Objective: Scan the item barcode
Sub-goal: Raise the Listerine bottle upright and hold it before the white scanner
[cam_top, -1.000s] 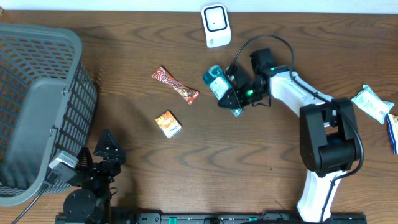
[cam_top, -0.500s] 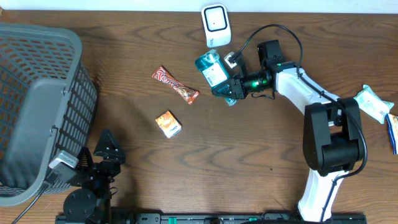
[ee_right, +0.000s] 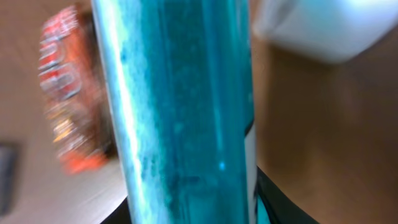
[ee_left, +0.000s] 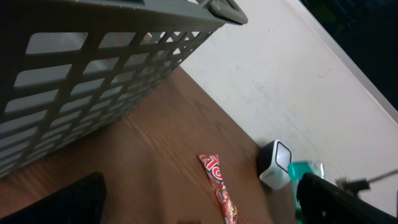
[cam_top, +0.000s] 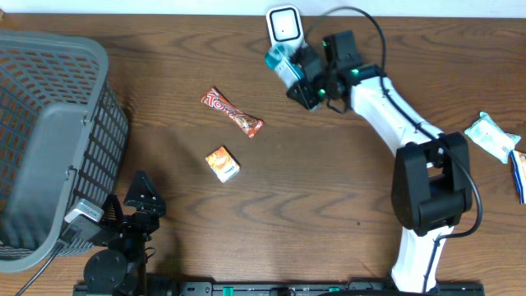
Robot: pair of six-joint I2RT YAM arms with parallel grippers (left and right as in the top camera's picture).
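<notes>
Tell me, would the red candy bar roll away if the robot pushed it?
Probably not: the candy bar lies flat on the table, so it would likely slide. It looks shiny, so maybe slippery to pinch. It seems small and light.

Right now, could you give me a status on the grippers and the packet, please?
Right gripper shut on teal packet, held at scanner. Left gripper open, raised by basket. Nothing between packet and scanner.
</notes>
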